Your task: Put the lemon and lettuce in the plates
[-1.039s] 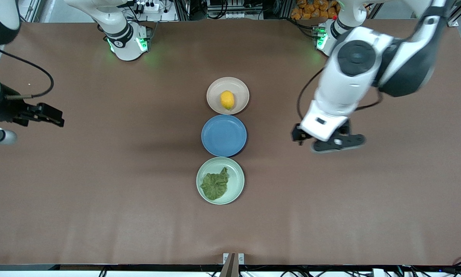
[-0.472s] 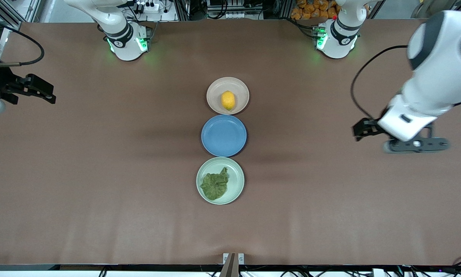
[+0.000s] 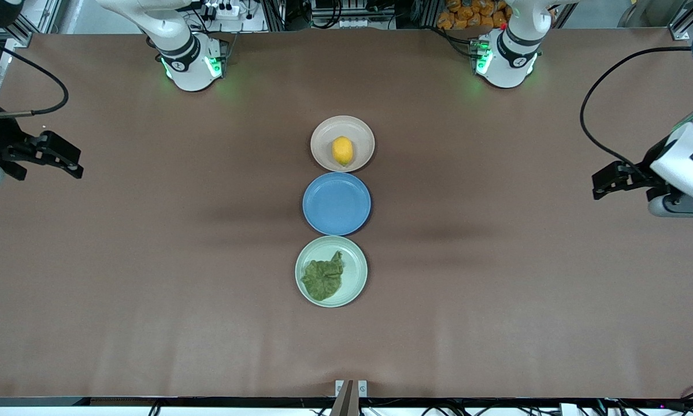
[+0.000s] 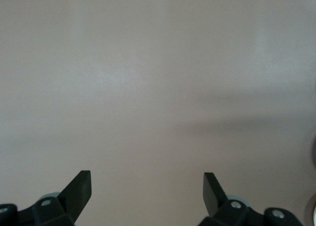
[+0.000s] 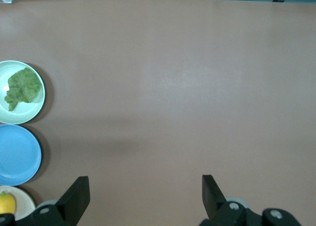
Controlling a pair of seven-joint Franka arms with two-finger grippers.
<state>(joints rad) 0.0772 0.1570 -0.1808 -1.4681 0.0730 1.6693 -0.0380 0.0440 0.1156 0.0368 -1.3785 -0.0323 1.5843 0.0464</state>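
The yellow lemon (image 3: 341,150) lies in the beige-pink plate (image 3: 360,134). The green lettuce (image 3: 323,278) lies in the mint green plate (image 3: 355,271), the plate nearest the front camera. Both show in the right wrist view: lettuce (image 5: 21,87) in the mint plate (image 5: 33,112), lemon (image 5: 6,204) at the frame's edge in the beige plate (image 5: 22,201). My left gripper (image 3: 606,182) is open and empty over bare table at the left arm's end (image 4: 147,184). My right gripper (image 3: 63,157) is open and empty over bare table at the right arm's end (image 5: 145,186).
An empty blue plate (image 3: 336,203) sits between the two task plates, also in the right wrist view (image 5: 19,154). The brown table (image 3: 496,289) is bare around the row of plates.
My left arm has swung away from beside the blue plate out to the left arm's end of the table. My right gripper shifted slightly. Lemon and lettuce have not moved.
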